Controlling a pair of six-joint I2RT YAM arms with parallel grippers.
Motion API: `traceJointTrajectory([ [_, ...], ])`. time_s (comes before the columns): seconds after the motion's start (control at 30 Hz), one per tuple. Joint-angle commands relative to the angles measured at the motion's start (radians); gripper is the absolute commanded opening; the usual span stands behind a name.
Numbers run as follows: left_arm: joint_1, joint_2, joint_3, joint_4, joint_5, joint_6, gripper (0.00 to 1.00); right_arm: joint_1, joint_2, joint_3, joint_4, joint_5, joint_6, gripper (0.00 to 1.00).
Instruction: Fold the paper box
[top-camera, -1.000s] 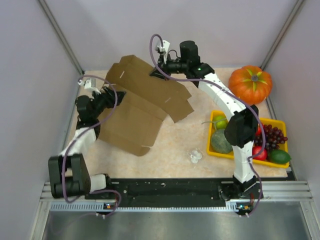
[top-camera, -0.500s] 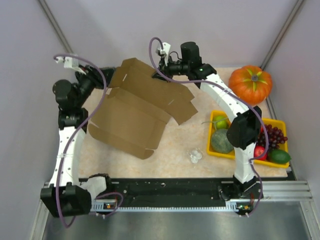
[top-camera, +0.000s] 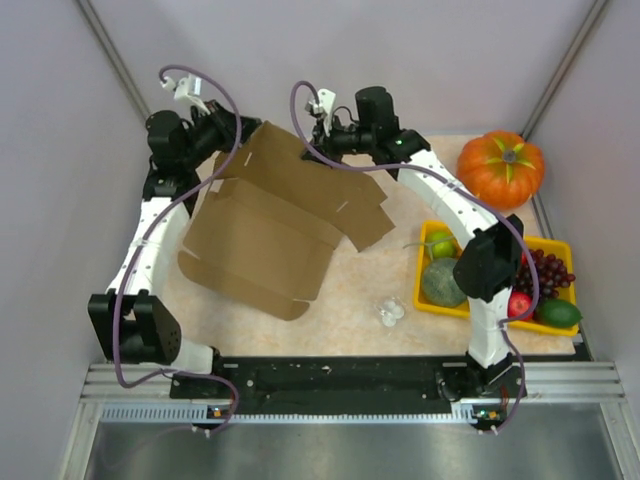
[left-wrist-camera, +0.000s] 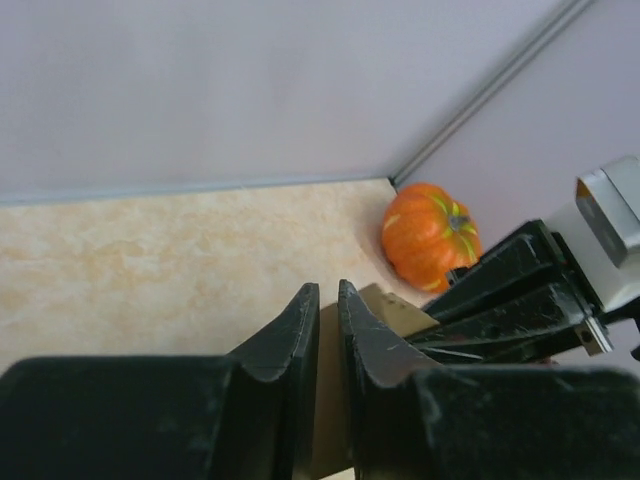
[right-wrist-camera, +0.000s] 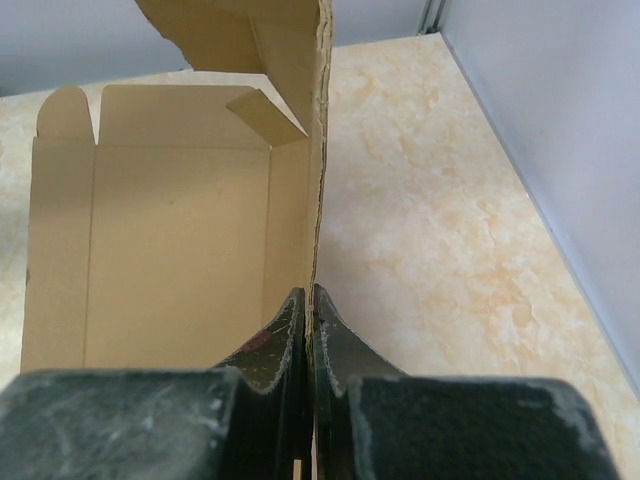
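On the table (top-camera: 352, 288), left half, the paper box (top-camera: 262, 232) lies opened out, far edge raised. The right gripper (right-wrist-camera: 310, 296) pinches that edge tight (a thin upright flap). The left gripper (left-wrist-camera: 328, 290) sits at the far-left corner, jaws a slit apart; whether it grips, I cannot tell.

Left gripper (top-camera: 238, 133) up from the paper box's (top-camera: 262, 232) left edge to its far corner, jaws much narrower

A robotics lab cell (plain lilac walls (top-camera: 450, 50), aluminium base rail (top-camera: 340, 408)) enclosing a marble-patterned table (top-camera: 350, 290).
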Motion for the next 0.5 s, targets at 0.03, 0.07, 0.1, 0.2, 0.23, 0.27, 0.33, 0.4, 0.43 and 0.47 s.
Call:
traceJointTrajectory([
  [0.03, -0.085, -0.051, -0.065, 0.059, -0.050, 0.013, 0.16, 0.027, -0.060, 0.078, -0.026, 0.064, -0.007, 0.00],
  [0.07, -0.093, -0.058, -0.090, 0.069, -0.064, 0.013, 0.16, 0.030, -0.057, 0.091, -0.035, 0.070, -0.004, 0.00],
  [0.1, -0.108, -0.066, -0.154, 0.104, -0.090, -0.010, 0.16, 0.039, -0.040, 0.132, -0.061, 0.090, -0.004, 0.00],
  [0.2, -0.111, -0.040, -0.160, 0.104, -0.095, -0.016, 0.17, 0.045, -0.033, 0.151, -0.077, 0.109, -0.012, 0.00],
  [0.23, -0.111, -0.032, -0.154, 0.087, -0.103, -0.005, 0.17, 0.047, -0.026, 0.155, -0.086, 0.113, -0.016, 0.00],
  [0.27, -0.111, -0.031, -0.150, 0.075, -0.115, 0.005, 0.18, 0.047, -0.025, 0.157, -0.106, 0.118, -0.027, 0.00],
  [0.33, -0.104, -0.043, -0.133, 0.031, -0.120, 0.051, 0.21, 0.045, -0.019, 0.163, -0.144, 0.150, -0.073, 0.00],
  [0.4, -0.079, -0.061, -0.134, 0.030, -0.079, 0.071, 0.30, 0.045, -0.016, 0.167, -0.206, 0.184, -0.128, 0.00],
  [0.43, -0.066, -0.083, -0.140, 0.036, -0.048, 0.071, 0.34, 0.045, -0.014, 0.167, -0.224, 0.196, -0.145, 0.00],
  [0.47, -0.050, -0.095, -0.154, 0.049, -0.019, 0.068, 0.37, 0.045, -0.013, 0.166, -0.255, 0.207, -0.160, 0.00],
])
